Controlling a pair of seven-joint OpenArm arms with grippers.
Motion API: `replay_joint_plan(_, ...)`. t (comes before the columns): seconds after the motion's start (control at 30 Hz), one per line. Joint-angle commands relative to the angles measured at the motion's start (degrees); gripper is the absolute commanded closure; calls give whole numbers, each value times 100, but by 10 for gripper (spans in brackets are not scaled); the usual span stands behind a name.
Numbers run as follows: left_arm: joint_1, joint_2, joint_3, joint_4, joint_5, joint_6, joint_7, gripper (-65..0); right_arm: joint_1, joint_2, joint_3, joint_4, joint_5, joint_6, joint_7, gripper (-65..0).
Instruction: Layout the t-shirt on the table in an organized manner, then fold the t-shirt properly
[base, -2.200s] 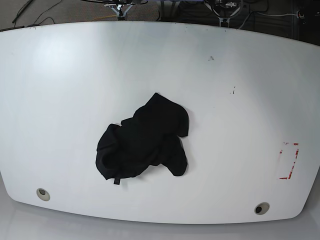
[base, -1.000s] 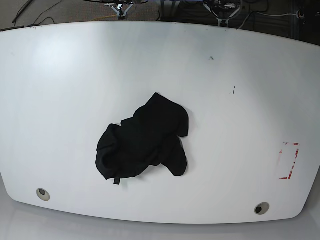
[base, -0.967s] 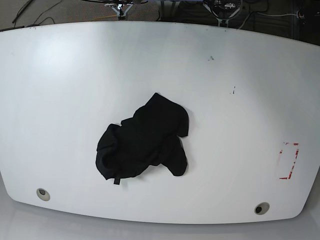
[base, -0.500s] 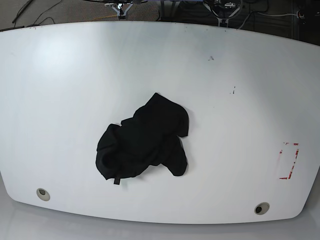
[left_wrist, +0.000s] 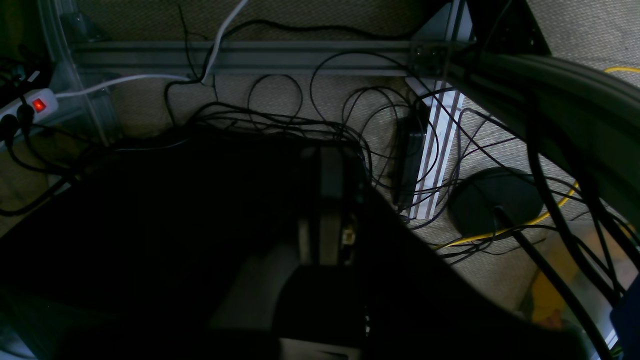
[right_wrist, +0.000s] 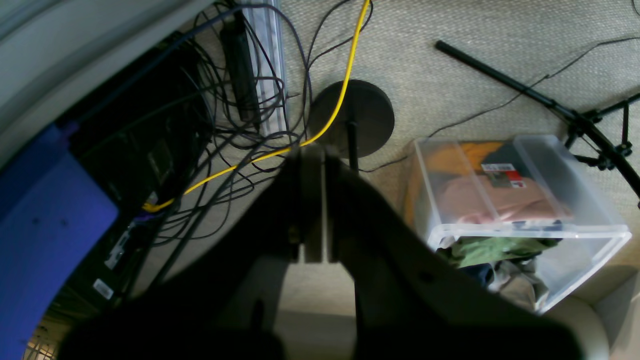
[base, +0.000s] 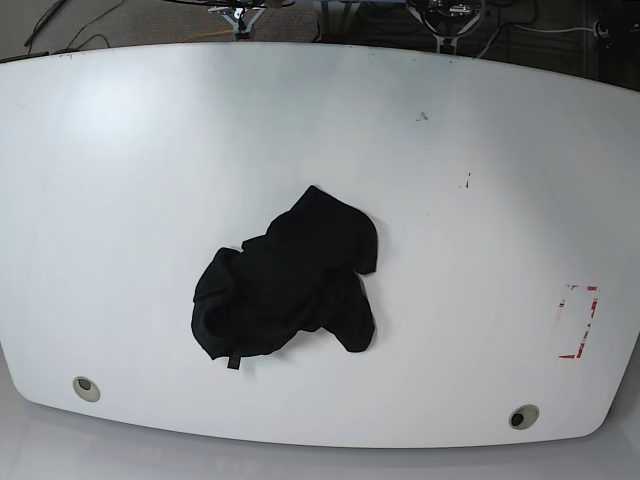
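The t-shirt (base: 288, 282) lies crumpled mid-table (base: 120, 150), probably soft and light; an outer edge suits grasping. Both grippers (left_wrist: 324, 200) (right_wrist: 312, 200) are closed, empty.

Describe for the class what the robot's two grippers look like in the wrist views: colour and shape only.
The left gripper is black or very dark: two flat, narrow fingers pressed together, widening below into a bulky dark body with a pale grey panel. The right gripper has the same build; its fingers look grey-beige in brighter light, with a black housing flaring out on both sides. No markings or cables on either can be made out.
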Motion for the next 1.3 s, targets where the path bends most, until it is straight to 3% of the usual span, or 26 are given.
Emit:
replay_joint_plan(0.0, 78, -35, 13, 64, 6, 23, -58, 0, -48, 47, 1, 7, -13, 22, 24, -3)
replay_joint_plan(0.53, 74, -10, 8, 35, 9, 25, 36, 0, -304, 46, 4, 408, -1, 14, -43, -4)
replay_joint_plan(0.93, 183, -21, 18, 132, 6, 25, -3, -5, -820, 59, 27, 1727, -14, 21, -142, -4)
replay_joint_plan(1.27, 162, -3, 13, 54, -16, 39, 55, -7, -533, 37, -14, 1094, -11, 34, -97, -2)
